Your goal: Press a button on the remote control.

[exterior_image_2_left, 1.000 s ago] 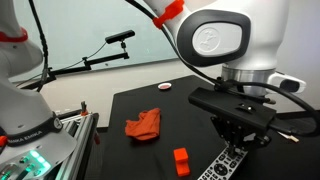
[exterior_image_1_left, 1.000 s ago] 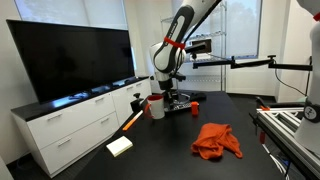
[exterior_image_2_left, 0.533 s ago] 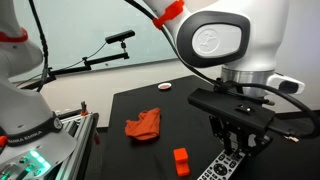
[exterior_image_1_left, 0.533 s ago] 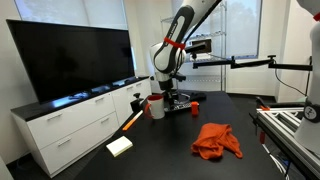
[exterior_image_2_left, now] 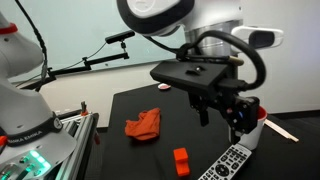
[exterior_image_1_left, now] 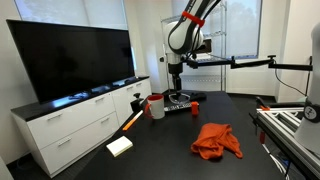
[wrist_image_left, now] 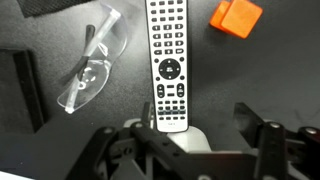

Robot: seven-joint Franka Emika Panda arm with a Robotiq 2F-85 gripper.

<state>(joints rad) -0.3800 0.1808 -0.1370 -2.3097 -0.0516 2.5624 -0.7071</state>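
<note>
The gripper (exterior_image_2_left: 220, 121) hangs above the remote control (exterior_image_2_left: 232, 162) without touching it, with its fingers spread wide and holding nothing. The remote lies flat on the black table (exterior_image_1_left: 170, 150). A red block (wrist_image_left: 236, 16) sits near one long edge and clear safety glasses (wrist_image_left: 95, 65) near the other. The orange cloth (exterior_image_1_left: 217, 140) lies well apart, with bare tabletop between.
</note>
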